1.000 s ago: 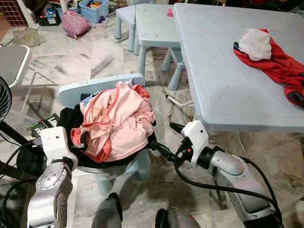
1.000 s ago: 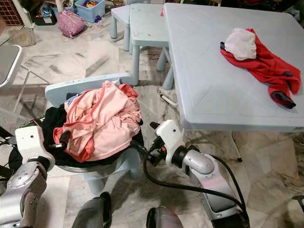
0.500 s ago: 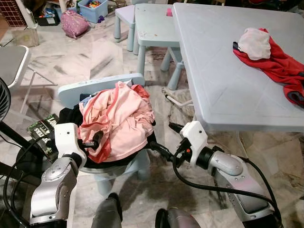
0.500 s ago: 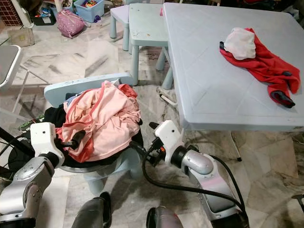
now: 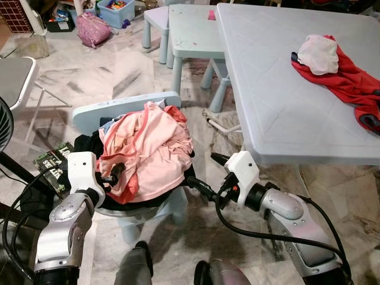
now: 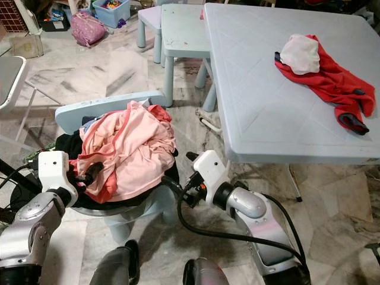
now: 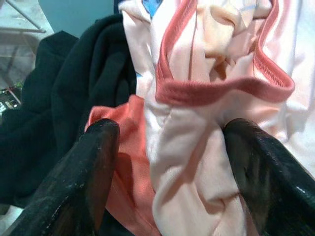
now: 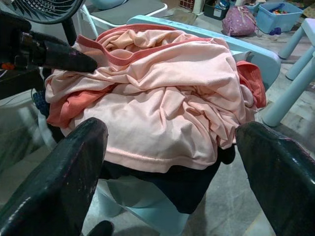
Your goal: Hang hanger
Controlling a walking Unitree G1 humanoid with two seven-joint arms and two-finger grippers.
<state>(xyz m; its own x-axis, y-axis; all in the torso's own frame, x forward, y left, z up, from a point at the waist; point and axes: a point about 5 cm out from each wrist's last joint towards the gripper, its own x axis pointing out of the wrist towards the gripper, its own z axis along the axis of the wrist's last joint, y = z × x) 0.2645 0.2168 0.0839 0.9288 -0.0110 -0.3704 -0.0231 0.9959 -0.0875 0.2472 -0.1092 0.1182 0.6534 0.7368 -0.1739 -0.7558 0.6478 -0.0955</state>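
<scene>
On the small blue chair (image 5: 127,110), near left, sits a heap: pink garment (image 5: 148,148) on top, dark clothes (image 5: 89,148) under it.

Change: the left gripper (image 5: 113,175), which was already at the heap's left edge a second ago, has moved only a little, and over the last half second it has eased back slightly. Its tips sit at the pink garment's coral-trimmed edge. In the left wrist view the two fingers (image 7: 88,162) are spread, with a fold of pink cloth and orange lining lying between them, not squeezed. So no pinch yet.

The right gripper (image 5: 205,175) has barely moved. It holds at the chair's right side, near edge, fingers wide apart and aimed at the heap; the right wrist view has the pink garment (image 8: 162,98) framed between the two fingers (image 8: 49,187), with the left gripper's tip (image 8: 64,56) touching the far side of the pile. Nothing held.

Hanger: I cannot make one out. If it is here it is buried in the heap; no hook or bar is visible. No rail to hang on is visible either.

Meaning for the task: early stage, judged. Both arms bracket the pile, left one committed to the cloth edge. Likely next need: close the left fingers on the fold and lift, to uncover or pull out the hanger. Risk: loose cloth slips, or the whole heap drags off the chair.

Far right, the big table (image 5: 279,113) carries a red garment (image 5: 347,83) with a white cloth (image 5: 319,53) on it, well apart from both grippers. A stool (image 5: 193,32) stands beyond.
</scene>
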